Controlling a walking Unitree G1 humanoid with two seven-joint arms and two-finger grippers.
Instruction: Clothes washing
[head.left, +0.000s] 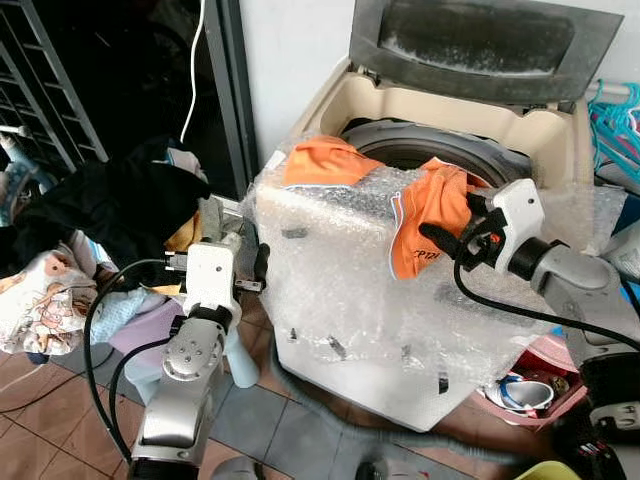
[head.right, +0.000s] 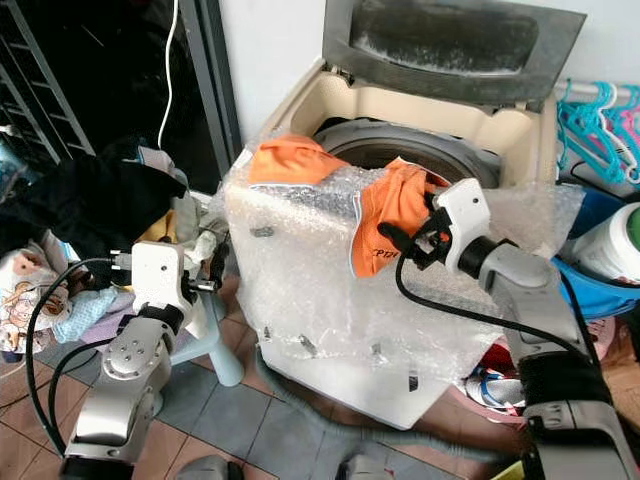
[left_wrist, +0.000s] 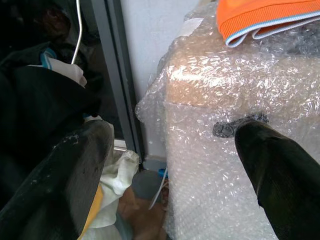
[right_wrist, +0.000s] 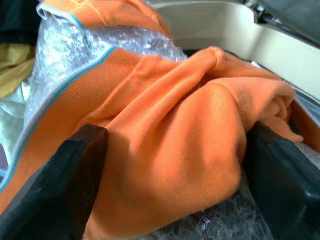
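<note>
An orange garment (head.left: 425, 215) hangs over the front rim of the top-loading washing machine (head.left: 400, 330), which is wrapped in bubble wrap with its lid (head.left: 480, 40) up. Another fold of the garment (head.left: 320, 160) lies on the rim's left corner, beside the drum opening (head.left: 420, 150). My right gripper (head.left: 440, 240) is open at the hanging part. In the right wrist view the orange cloth (right_wrist: 170, 125) bulges between the two spread fingers (right_wrist: 75, 175). My left gripper (head.left: 255, 270) is open beside the washer's left side, holding nothing, its fingers (left_wrist: 285, 175) next to the bubble wrap (left_wrist: 215, 100).
A heap of laundry with a black garment (head.left: 100, 210) on top lies at the left. A dark door frame (head.left: 225, 90) and a white cable (head.left: 195, 70) stand behind it. Hangers (head.left: 615, 120), a blue tub (head.right: 600, 290) and a pink bin (head.left: 545, 375) crowd the right.
</note>
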